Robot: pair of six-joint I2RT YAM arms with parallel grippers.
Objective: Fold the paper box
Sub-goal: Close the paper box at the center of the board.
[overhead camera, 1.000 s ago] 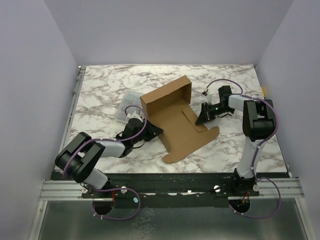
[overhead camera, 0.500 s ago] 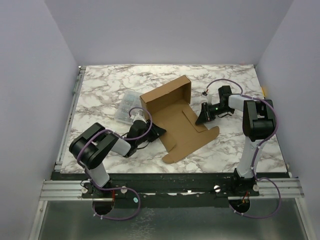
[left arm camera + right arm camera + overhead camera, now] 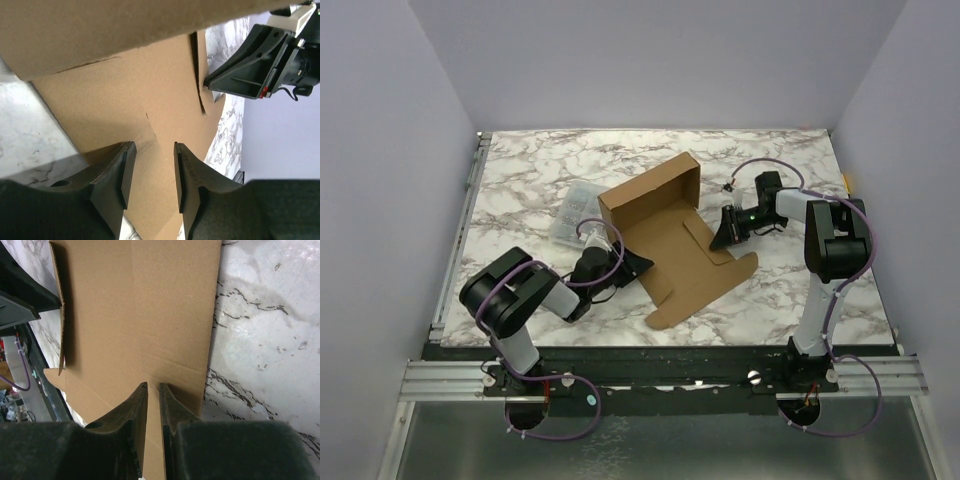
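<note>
Top external: clear case (image 3: 575,208) beside paper box (image 3: 665,222); left pincer (image 3: 640,262) spread, right pincer (image 3: 721,240) seemingly pinching it.

No text, label, brand, number or sign can be read in any view. The paper box (image 3: 670,235), in the middle of the top view, shows only plain brown cardboard. At the upper right of the left wrist view, a small red mark (image 3: 264,91) sits on the black body of the right gripper (image 3: 209,84). It is too small to read as a character.
</note>
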